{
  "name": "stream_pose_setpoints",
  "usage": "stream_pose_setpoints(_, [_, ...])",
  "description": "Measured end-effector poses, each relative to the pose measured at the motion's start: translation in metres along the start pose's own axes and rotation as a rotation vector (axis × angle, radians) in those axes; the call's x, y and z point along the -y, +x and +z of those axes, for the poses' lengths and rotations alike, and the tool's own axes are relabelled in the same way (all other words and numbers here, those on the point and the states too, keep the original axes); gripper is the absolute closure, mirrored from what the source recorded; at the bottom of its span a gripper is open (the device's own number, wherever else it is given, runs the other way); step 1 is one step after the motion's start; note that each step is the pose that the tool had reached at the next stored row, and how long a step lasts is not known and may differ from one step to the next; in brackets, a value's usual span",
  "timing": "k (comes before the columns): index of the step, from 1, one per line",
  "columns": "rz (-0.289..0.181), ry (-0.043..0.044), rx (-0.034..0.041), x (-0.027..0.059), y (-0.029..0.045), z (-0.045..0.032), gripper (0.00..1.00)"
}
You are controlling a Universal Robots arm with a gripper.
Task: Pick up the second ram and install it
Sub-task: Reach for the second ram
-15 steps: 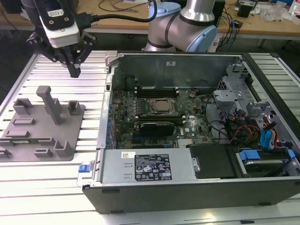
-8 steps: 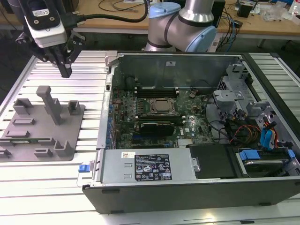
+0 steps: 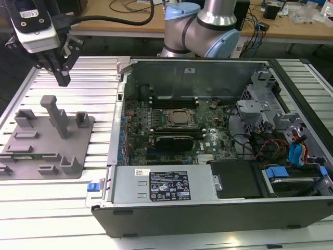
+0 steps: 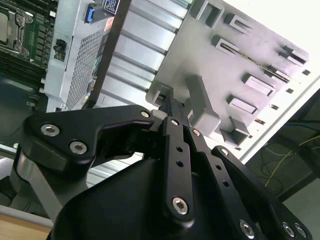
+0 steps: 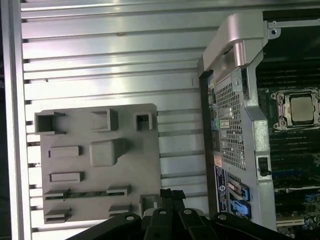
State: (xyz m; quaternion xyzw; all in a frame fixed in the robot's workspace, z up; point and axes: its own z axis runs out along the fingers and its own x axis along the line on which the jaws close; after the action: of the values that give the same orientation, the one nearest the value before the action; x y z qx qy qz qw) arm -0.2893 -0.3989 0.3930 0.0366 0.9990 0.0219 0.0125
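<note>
One gripper [image 3: 63, 78] hangs at the upper left of the exterior view, fingers pressed together and holding nothing, above a grey fixture [image 3: 52, 145] on the slatted table [image 3: 62, 208]. The second ram [image 3: 32, 155], a thin green stick, lies in clips at the fixture's lower left. An open computer case [image 3: 182, 216] sits centre-right.

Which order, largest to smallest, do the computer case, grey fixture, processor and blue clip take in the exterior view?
1. computer case
2. grey fixture
3. processor
4. blue clip, smallest even though it appears nearer the camera than the processor
</note>
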Motion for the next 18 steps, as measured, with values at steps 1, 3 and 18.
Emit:
stream_pose_setpoints(1, [0.000, 0.0000, 0.0000, 0.0003, 0.0037, 0.0000, 0.92])
stream_pose_setpoints(3, [0.000, 0.0000, 0.0000, 0.0006, 0.0082, 0.0001, 0.92])
stream_pose_setpoints(18, [0.000, 0.0000, 0.0000, 0.0032, 0.0391, 0.0017, 0.92])
